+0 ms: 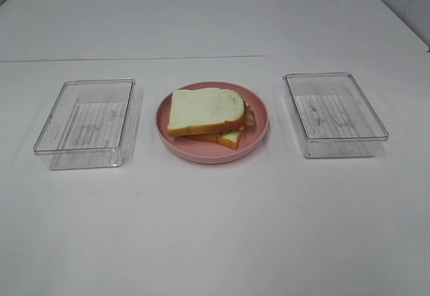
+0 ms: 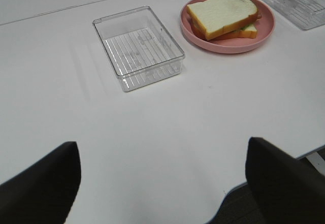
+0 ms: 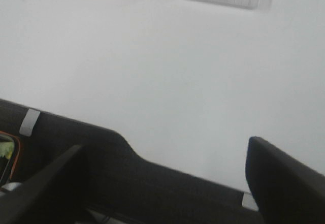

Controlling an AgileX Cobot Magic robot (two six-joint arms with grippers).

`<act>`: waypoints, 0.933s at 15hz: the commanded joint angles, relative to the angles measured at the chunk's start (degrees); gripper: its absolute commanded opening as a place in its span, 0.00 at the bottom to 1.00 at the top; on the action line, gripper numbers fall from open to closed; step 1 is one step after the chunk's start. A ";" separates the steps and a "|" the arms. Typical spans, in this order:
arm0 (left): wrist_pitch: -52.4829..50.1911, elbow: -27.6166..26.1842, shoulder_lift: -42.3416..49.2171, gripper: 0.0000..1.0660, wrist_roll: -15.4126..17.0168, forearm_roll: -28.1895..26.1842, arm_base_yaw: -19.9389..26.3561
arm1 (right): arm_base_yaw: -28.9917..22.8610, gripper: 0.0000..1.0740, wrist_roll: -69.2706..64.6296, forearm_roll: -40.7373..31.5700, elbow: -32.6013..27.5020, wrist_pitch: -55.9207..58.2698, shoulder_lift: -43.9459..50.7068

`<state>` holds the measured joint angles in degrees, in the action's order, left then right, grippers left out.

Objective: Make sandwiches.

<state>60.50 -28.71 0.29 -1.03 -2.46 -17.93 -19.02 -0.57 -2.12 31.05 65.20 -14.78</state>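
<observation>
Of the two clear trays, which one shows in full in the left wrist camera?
The left tray, beside the pink plate, shows whole. The right tray is cut off at the picture's corner.

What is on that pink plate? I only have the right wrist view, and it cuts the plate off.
Observer: A sandwich sits on the pink plate, with white bread on top and another slice at the bottom.
Operator: Is there a second clear tray besides the one I see?
Observer: Yes, the left tray stands on the plate's other side, apart from it, with nothing visible inside.
Operator: How is the other arm's gripper?
Observer: The left gripper is open, holds nothing and is well back from the plate.
</observation>
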 commanded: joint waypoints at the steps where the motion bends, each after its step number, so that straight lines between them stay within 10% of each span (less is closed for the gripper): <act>1: -0.52 0.11 1.26 0.78 -0.23 -0.34 0.06 | 0.00 0.73 3.27 -1.89 -1.66 -3.38 3.55; 14: -0.52 0.11 1.26 0.78 -0.23 -0.34 0.06 | 0.00 0.73 3.27 -1.89 -2.46 -4.76 3.50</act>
<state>60.50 -28.71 0.29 -1.03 -2.46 -17.42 -19.02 2.23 -3.67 28.71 61.02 -11.52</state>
